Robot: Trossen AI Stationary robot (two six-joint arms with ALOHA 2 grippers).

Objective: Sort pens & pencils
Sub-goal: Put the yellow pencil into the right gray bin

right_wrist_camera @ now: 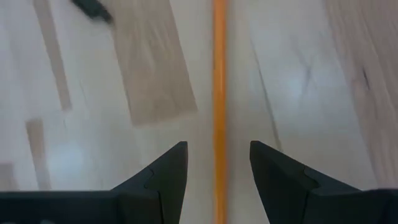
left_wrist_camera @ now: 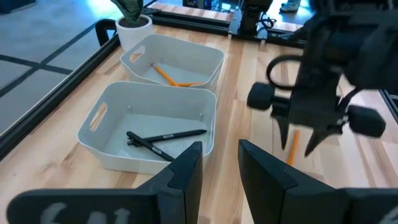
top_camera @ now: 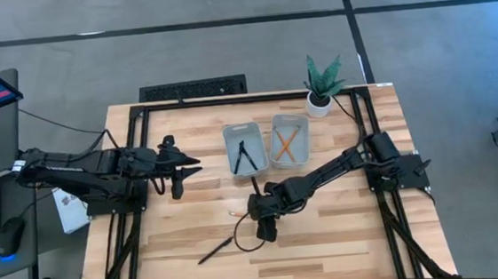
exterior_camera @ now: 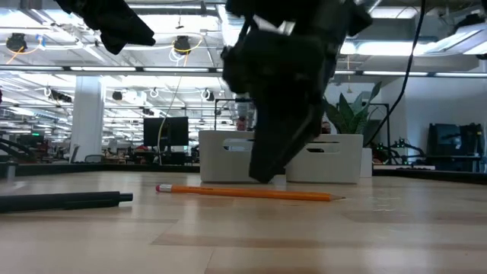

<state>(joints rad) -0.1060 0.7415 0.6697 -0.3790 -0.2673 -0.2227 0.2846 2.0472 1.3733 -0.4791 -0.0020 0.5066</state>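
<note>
Black pen (exterior_camera: 65, 200) lies lower left on the table; the pencil (right_wrist_camera: 219, 93) sits centred between the right gripper's (right_wrist_camera: 217, 163) open, empty fingers. Closing off-centre could roll it away.

Three black pens (top_camera: 249, 156): two lie in the left tray (top_camera: 229, 137), one lies loose on the table (top_camera: 355, 238) at seven o'clock. Three orange pencils (top_camera: 288, 144): two in the right tray (top_camera: 304, 126), one loose. One potted plant (top_camera: 320, 85).
</note>
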